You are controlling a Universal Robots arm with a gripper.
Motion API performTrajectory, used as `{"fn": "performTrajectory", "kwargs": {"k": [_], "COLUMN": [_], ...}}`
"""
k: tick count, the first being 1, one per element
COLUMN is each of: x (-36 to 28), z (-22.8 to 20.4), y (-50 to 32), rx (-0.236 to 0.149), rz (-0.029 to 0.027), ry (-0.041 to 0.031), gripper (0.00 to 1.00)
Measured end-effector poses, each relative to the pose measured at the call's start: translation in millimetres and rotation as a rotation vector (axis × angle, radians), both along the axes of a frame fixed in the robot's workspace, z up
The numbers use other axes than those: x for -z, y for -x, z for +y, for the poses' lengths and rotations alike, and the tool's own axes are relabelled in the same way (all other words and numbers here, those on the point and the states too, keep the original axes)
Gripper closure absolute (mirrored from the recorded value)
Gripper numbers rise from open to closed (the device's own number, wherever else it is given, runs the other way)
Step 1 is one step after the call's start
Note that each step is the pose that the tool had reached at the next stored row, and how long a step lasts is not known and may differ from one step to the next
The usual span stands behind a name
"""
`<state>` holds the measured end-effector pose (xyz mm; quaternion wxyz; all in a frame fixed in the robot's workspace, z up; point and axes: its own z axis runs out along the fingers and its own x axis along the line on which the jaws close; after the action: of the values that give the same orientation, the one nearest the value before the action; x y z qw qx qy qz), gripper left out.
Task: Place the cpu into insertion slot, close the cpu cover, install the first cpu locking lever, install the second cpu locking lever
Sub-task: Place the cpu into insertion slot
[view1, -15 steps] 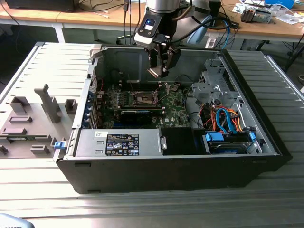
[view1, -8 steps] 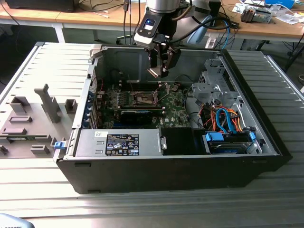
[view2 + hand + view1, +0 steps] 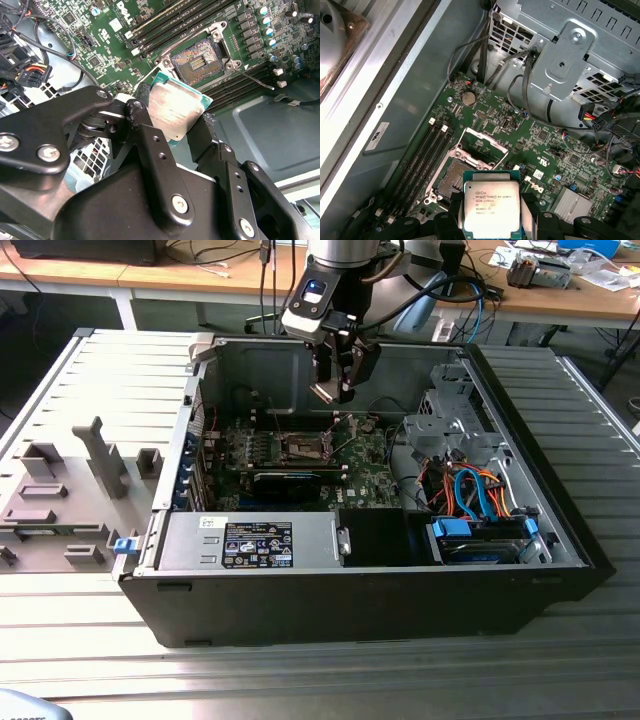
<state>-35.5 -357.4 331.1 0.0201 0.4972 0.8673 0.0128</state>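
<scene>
Exterior view above the case point(image 3: 350, 615); both wrist views near socket point(image 3: 199, 61) point(image 3: 451, 177).

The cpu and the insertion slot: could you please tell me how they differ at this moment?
The cpu is clamped in the gripper above the motherboard; the insertion slot sits on that board, empty. The cpu shows a smooth silvery metal top; the insertion slot shows a dark contact field inside a metal frame. Both are square and look similar in outline.
</scene>
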Motion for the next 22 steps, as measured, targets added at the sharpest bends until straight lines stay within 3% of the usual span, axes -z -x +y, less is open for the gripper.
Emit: {"fn": "performTrajectory", "kwargs": {"k": [22], "x": [0.0], "z": [0.0], "y": [0.0], "rx": [0.013], "rz": [0.0001], "ry": [0.0000], "gripper": [0.46]}}
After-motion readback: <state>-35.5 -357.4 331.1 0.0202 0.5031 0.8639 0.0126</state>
